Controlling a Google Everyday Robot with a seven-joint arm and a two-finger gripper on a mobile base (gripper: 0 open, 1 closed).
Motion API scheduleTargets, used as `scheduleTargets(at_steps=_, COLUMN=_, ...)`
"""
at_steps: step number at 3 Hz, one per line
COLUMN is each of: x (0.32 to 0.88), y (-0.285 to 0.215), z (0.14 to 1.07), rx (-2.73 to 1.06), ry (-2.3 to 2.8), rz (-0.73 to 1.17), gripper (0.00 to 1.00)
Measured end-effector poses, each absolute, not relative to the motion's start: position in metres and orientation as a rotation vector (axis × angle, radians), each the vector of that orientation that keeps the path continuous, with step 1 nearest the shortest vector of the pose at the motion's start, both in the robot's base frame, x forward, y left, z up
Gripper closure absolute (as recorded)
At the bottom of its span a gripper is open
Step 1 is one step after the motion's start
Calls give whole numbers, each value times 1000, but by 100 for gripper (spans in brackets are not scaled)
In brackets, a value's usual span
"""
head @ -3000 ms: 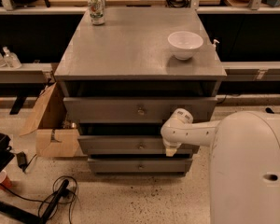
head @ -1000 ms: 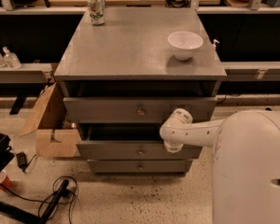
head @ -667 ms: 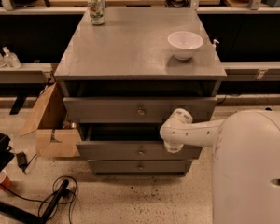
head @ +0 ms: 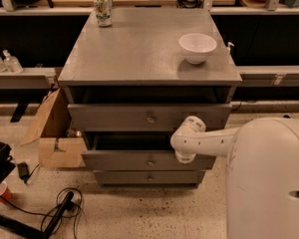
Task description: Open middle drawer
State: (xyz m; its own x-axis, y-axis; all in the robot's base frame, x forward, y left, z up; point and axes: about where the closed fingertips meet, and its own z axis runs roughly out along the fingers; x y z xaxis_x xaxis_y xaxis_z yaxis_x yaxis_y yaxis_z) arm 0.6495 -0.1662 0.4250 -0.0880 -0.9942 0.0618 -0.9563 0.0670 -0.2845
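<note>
The grey cabinet has three drawers. The middle drawer, with a small brass knob, is pulled partly out, and a dark gap shows above its front. The top drawer also stands slightly out. The lowest drawer sits below. My white arm reaches in from the right. The gripper is at the top edge of the middle drawer's front, right of the knob, mostly hidden behind the wrist.
A white bowl and a patterned can stand on the cabinet top. An open cardboard box sits at the cabinet's left. Cables lie on the floor at the front left. My white body fills the lower right.
The middle drawer's front has come a little further out toward the camera, and the dark gap above it is wider. The arm's end has moved with it.
</note>
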Motion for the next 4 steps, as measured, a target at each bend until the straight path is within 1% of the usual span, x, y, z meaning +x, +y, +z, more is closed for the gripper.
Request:
scheduleTargets(at_steps=2, x=649, y=-166, z=426, rx=-2014, ry=2180, rz=-381, gripper=100)
scheduleTargets(at_steps=3, x=649, y=-166, z=426, rx=-2014, ry=2180, rz=-381, gripper=82)
scheduleTargets(at_steps=4, x=649, y=-166, z=426, rx=-2014, ry=2180, rz=-381, gripper=51)
